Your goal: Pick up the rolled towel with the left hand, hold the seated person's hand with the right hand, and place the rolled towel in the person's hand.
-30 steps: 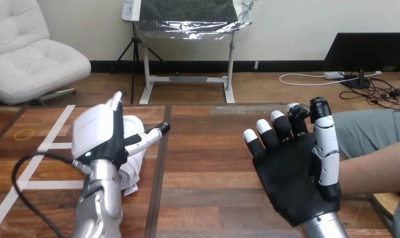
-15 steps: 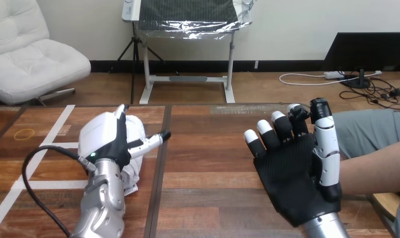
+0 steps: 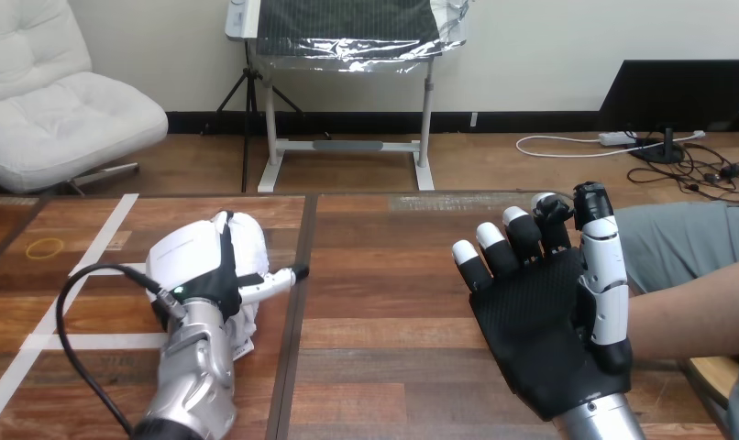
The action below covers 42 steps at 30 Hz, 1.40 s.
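Note:
The white rolled towel (image 3: 249, 235) lies on the table left of centre, mostly under my left hand (image 3: 193, 261). That hand rests on top of it, back up, with its thumb (image 3: 272, 280) pointing straight out to the right, not closed round the roll. My right hand (image 3: 547, 325) stands upright at the right, palm toward the camera, fingers straight and slightly spread. The person's forearm (image 3: 696, 312) reaches in from the right edge and passes behind my right hand. The person's hand is hidden behind my palm, so I cannot tell whether they touch.
White tape lines (image 3: 91, 270) cross the table's left part, and a yellow rubber band (image 3: 45, 247) lies near the far left. A seam (image 3: 297, 312) between two table boards runs just right of the towel. Bare wood (image 3: 384, 275) lies between my hands.
My left hand has tipped forward and come down onto the towel, with its thumb lower than before. The right hand and the person's forearm have stayed put.

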Available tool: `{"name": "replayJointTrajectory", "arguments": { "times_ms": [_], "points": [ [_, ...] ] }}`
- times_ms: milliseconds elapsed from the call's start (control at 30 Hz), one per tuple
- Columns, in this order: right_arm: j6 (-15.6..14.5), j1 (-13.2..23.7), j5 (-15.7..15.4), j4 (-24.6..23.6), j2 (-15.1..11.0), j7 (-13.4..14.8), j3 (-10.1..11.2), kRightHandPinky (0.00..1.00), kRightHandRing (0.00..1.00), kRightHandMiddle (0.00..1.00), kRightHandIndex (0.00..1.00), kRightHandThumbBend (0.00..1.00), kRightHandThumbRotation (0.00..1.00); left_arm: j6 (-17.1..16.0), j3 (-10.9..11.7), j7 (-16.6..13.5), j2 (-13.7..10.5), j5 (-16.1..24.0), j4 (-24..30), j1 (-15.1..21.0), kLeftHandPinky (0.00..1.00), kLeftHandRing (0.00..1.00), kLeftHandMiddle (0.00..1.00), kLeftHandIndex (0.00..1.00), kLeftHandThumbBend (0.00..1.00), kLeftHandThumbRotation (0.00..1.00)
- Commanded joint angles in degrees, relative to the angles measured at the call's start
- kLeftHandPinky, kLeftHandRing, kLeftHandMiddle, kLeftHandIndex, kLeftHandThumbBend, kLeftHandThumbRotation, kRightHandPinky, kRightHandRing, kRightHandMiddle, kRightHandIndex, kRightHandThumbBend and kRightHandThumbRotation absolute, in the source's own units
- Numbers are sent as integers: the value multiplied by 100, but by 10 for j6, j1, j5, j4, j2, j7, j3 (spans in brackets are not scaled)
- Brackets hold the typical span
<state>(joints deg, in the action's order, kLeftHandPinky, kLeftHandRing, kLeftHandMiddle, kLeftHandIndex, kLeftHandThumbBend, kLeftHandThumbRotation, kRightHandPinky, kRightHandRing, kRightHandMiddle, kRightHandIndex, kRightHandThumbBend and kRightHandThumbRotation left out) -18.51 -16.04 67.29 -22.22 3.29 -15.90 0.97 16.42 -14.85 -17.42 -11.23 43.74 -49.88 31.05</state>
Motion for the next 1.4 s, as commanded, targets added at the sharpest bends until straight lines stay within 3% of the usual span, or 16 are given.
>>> {"name": "replayJointTrajectory", "arguments": {
  "times_ms": [0,500,800,1367],
  "points": [
    [3,-40,12,-6,29,-3,0,15,23,32,34,54,28,6,-33,-23,-22,23,-48,78,93,92,95,95,90,75],
    [2,-40,13,-8,28,-5,3,15,23,32,34,54,29,19,-89,-52,-42,43,-131,112,98,95,98,98,91,76],
    [0,-40,15,-11,31,5,1,15,23,32,34,54,28,21,-116,-50,-63,55,-142,116,99,97,98,98,89,78],
    [19,-36,-36,-6,32,-8,-5,13,21,30,33,56,31,25,-134,-40,-99,51,-145,104,100,98,98,98,88,79]
  ]
}}
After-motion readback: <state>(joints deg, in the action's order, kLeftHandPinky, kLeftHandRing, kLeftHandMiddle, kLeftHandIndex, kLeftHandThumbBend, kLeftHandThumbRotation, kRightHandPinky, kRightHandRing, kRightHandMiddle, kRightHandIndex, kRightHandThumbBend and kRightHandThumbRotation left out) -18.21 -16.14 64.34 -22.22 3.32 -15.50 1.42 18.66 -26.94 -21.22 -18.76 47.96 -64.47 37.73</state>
